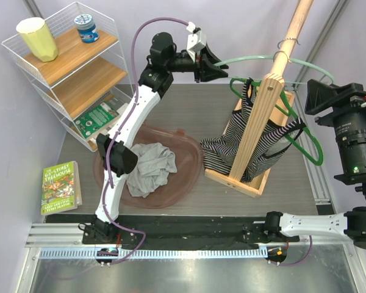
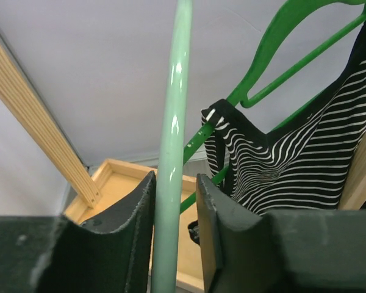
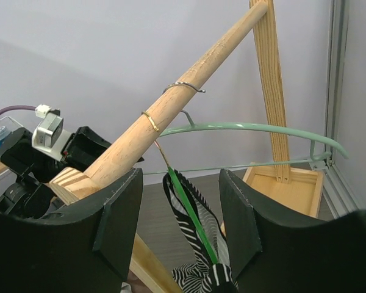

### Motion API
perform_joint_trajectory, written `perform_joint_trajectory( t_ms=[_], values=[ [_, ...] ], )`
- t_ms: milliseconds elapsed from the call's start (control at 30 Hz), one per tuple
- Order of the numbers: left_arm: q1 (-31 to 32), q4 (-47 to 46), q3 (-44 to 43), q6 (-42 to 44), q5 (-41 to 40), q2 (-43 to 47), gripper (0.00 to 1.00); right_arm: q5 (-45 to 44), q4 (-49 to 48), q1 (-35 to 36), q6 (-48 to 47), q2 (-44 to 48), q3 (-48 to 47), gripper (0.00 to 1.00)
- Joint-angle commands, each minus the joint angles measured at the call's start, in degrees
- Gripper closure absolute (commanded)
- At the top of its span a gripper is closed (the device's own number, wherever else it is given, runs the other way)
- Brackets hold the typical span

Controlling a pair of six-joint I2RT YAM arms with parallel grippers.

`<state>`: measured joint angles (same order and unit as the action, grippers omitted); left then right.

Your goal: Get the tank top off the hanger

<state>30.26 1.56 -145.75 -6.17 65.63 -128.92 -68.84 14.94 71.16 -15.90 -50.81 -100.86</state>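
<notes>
A black-and-white striped tank top [image 1: 232, 146] hangs on a dark green hanger [image 1: 311, 146] from the wooden rod [image 1: 293, 30] of a rack. It also shows in the left wrist view [image 2: 293, 165] and the right wrist view [image 3: 192, 207]. An empty pale green hanger [image 1: 250, 58] hangs on the same rod. My left gripper [image 1: 222, 68] has its jaws close around that hanger's bar [image 2: 174, 91], with a thin gap on the right side. My right gripper [image 1: 308, 97] is open and empty, apart from the tank top, facing the dark green hanger [image 3: 195, 217].
A brown basin [image 1: 189, 177] holding a grey garment [image 1: 149, 168] lies left of the rack's wooden base [image 1: 232, 180]. A wire shelf [image 1: 67, 67] with a yellow cup [image 1: 38, 38] and a jar [image 1: 86, 27] stands at back left. A book [image 1: 60, 186] lies at left.
</notes>
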Motion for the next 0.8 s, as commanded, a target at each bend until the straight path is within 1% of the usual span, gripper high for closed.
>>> perform_joint_trajectory(
  t_ms=[0, 67, 133, 167, 233, 267, 300, 333, 367, 567, 633, 700, 767],
  values=[
    [-0.1, -0.1, 2.1, 0.5, -3.0, 4.5, 0.61, 1.0, -1.5, 0.2, 1.7, 1.6, 1.1, 0.41],
    [-0.3, -0.1, 2.3, 0.5, -3.9, 5.3, 0.53, 1.4, -1.2, 0.2, 2.4, 2.3, 1.1, 0.41],
    [-0.6, 0.1, 2.4, 0.3, -4.6, 6.0, 0.48, 1.9, -0.7, 0.3, 3.2, 2.6, 1.0, 0.41],
    [-0.7, 0.2, 2.4, 0.1, -5.4, 6.6, 0.43, 2.0, -0.2, 0.1, 3.4, 2.7, 0.9, 0.41],
    [-1.6, -0.9, 3.1, -1.5, -5.6, 7.5, 0.4, 2.4, 0.9, 0.2, 4.2, 2.8, 0.9, 0.41],
    [-2.0, -1.3, 3.6, -2.5, -5.6, 8.6, 0.36, 2.6, 1.1, 0.1, 4.4, 2.9, 1.1, 0.41],
    [-3.1, -4.4, 5.4, -5.3, -5.7, 9.4, 0.31, 2.8, 1.4, 0.2, 4.7, 3.0, 1.1, 0.41],
    [-3.7, -5.5, 6.3, -6.7, -5.7, 10.2, 0.1, 3.1, 2.3, 0.2, 5.4, 3.2, 1.1, 0.41],
    [-4.3, -7.1, 7.4, -8.6, -5.8, 11.1, 0.01, 3.4, 2.5, 0.2, 5.9, 3.3, 1.2, 0.41],
    [-10.5, -15.0, 18.3, -19.5, -7.2, 20.1, 0.0, 5.4, 4.9, 0.2, 8.9, 5.0, 2.1, 0.4],
    [-12.7, -18.2, 24.2, -23.3, -8.8, 24.3, 0.0, 5.9, 6.8, 0.2, 9.8, 5.0, 2.0, 0.4],
    [-14.1, -17.7, 27.4, -24.7, -10.3, 27.0, 0.0, 6.4, 8.1, 0.3, 11.5, 5.3, 1.7, 0.39],
    [-14.1, -15.7, 31.2, -25.5, -11.8, 30.5, 0.0, 7.6, 9.7, 0.2, 13.3, 5.8, 1.8, 0.39]
  ],
)
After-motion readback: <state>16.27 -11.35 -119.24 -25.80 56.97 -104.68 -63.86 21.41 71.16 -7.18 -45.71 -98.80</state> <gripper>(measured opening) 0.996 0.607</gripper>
